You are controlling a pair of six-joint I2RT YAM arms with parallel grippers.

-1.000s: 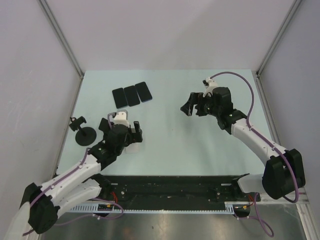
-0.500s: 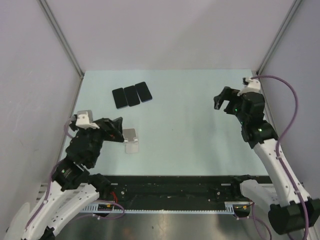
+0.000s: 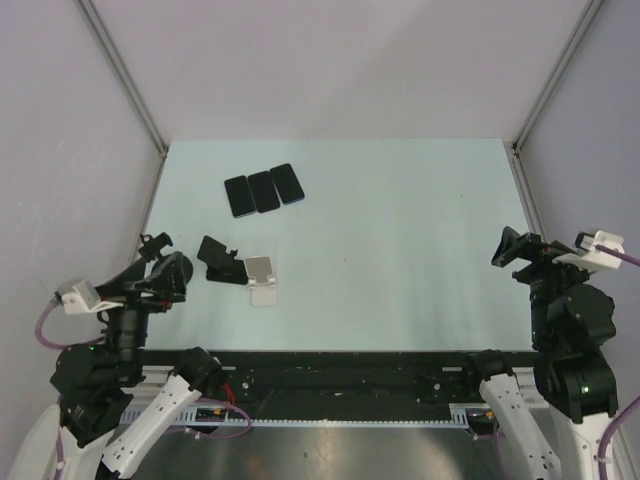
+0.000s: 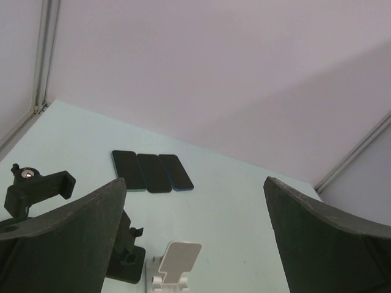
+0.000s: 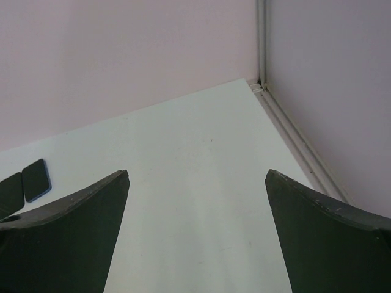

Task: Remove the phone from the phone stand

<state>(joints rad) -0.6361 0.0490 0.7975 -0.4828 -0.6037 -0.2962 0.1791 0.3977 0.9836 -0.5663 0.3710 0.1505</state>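
Three phones (image 3: 265, 190) lying flat side by side, far left on the table (image 3: 400, 230), touching nothing else. No phone visible on the white stand (image 3: 262, 278) nearer in, nor on the black stand (image 3: 217, 256) just left of it; second black stand (image 4: 33, 186) half hidden by the arm. Looks like removal done, judging by layout. Left hand (image 3: 163, 275) at near left, released, fingers spread, nothing between. Right hand (image 5: 197, 174) at near right, well apart from everything, also spread and empty. Expect stiff, thin, fairly light slabs with slick glass faces, prone to slip. Best pinched across the long side edges, not on the screen.
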